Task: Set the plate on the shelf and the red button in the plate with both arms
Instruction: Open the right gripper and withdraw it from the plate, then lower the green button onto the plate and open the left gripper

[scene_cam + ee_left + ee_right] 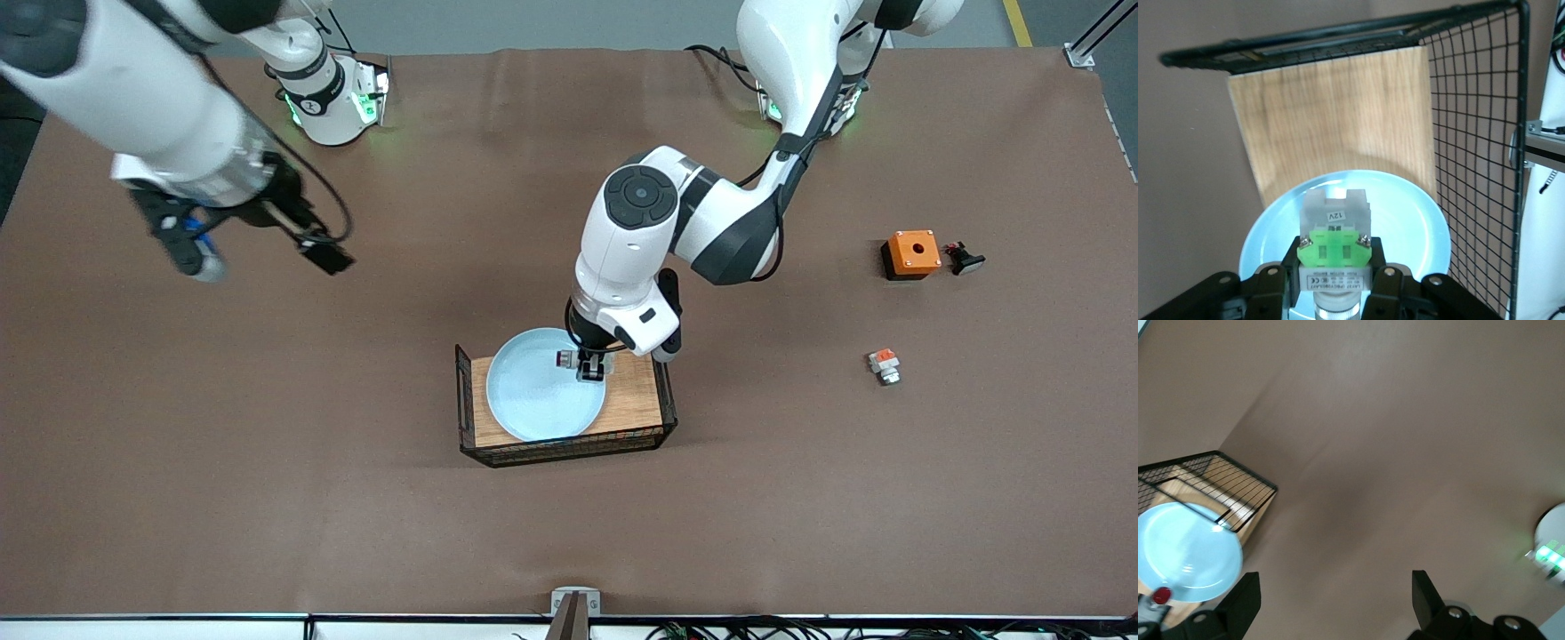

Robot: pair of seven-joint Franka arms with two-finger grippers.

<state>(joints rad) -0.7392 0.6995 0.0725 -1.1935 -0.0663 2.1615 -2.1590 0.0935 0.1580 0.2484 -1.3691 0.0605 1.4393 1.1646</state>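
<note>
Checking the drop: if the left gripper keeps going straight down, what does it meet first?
Probably the plate: the left gripper, shut on the red button, hangs right over it; the gap is unclear.

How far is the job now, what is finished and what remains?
Done: the plate lies on the wooden tray. In hand: the left claw grips the red button just over the plate. Left: to release it there. The right claw is moving, open, above bare table.
</note>
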